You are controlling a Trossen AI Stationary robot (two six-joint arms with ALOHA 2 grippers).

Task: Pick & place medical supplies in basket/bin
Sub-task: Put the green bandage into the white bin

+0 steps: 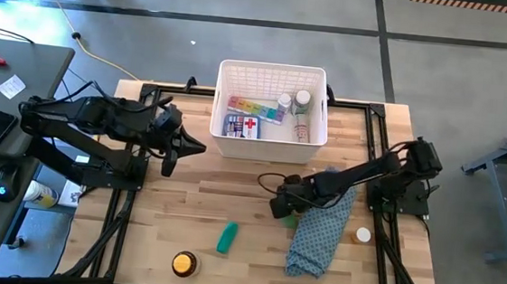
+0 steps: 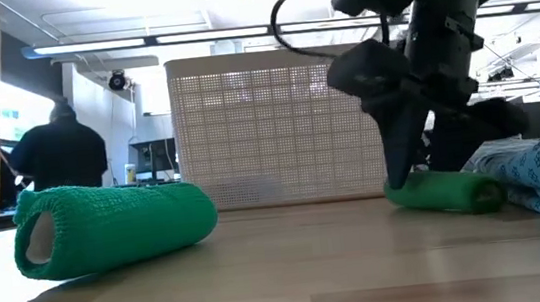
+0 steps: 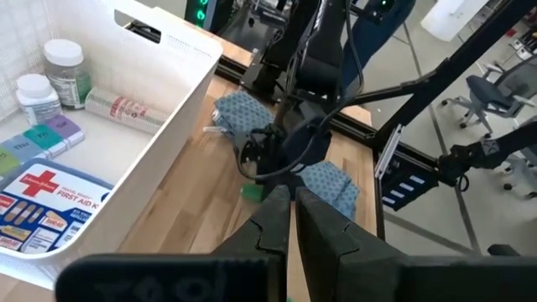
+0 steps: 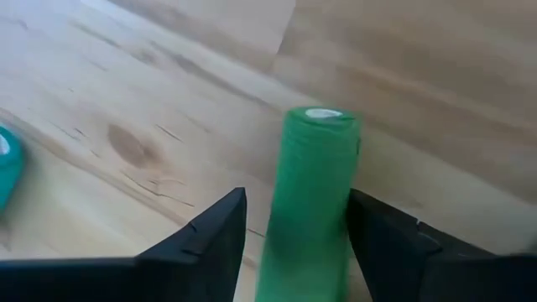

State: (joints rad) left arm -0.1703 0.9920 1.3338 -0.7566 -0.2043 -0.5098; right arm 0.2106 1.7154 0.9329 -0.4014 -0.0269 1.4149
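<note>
Wooden table (image 1: 245,250) | blue cloth (image 1: 319,233) beside right gripper (image 4: 295,222) | green roll (image 4: 309,193) between fingers

Seen from above, a white lattice basket (image 1: 274,71) sits at the far middle of a wooden table (image 1: 239,204). Inside the basket lie a red-cross pack (image 1: 243,126), a rainbow pill organiser (image 1: 256,109) and white-capped bottles (image 1: 302,99). Left of the basket hovers the left gripper (image 1: 194,146). Nearer than the basket, the right gripper (image 1: 281,206) meets a blue patterned cloth (image 1: 321,233). A green tube (image 1: 227,237) and a yellow tin (image 1: 184,264) lie nearer still.
</note>
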